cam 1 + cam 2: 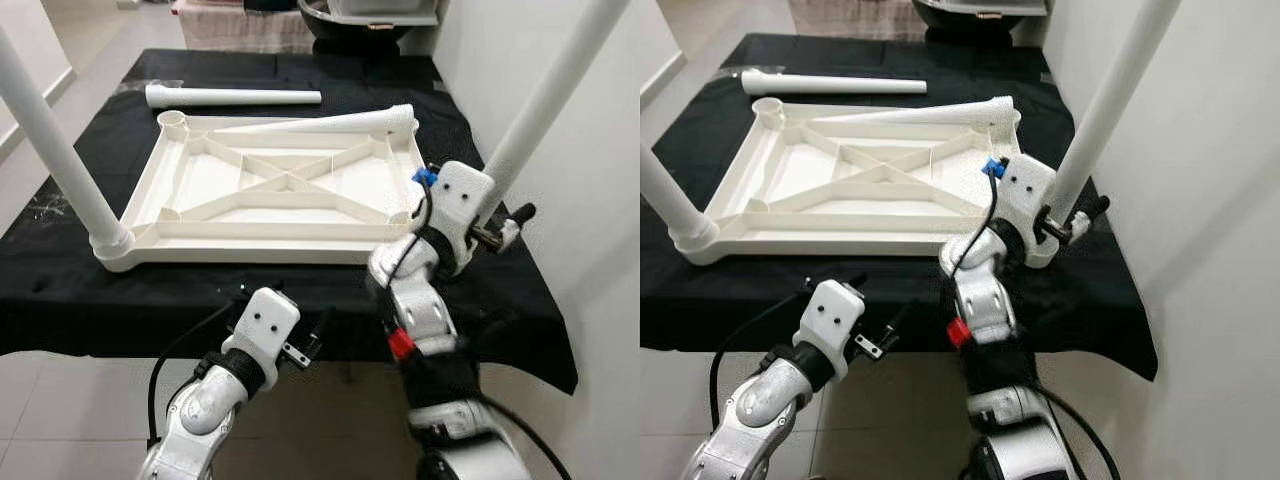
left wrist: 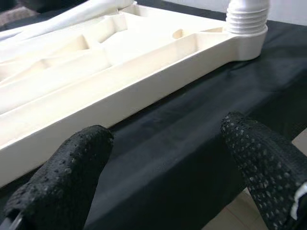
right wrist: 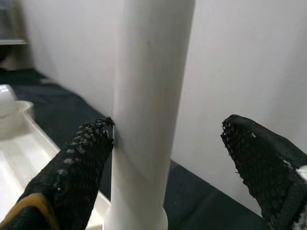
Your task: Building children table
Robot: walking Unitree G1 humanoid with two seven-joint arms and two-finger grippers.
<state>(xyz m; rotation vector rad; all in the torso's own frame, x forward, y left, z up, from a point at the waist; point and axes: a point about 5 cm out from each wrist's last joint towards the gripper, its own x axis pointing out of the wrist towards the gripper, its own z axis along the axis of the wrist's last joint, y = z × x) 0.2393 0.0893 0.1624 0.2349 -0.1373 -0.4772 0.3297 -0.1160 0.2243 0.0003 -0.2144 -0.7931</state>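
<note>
The right pincer (image 3: 168, 158) gapes wide around the upright leg (image 3: 148, 96), gripping nothing; smooth, light, stiff plastic, best held low. The left pincer (image 2: 168, 158) hangs open.

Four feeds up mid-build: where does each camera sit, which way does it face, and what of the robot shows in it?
Left eye: on the head, looking forward and down at the upturned table top on the black cloth; both arms show.
Right eye: same head camera, same scene.
Left wrist: along the open left gripper toward the top's near edge.
Right wrist: along the open right gripper, fingers either side of an upright leg.
Shared: that near right leg also appears in both eye views.
</note>
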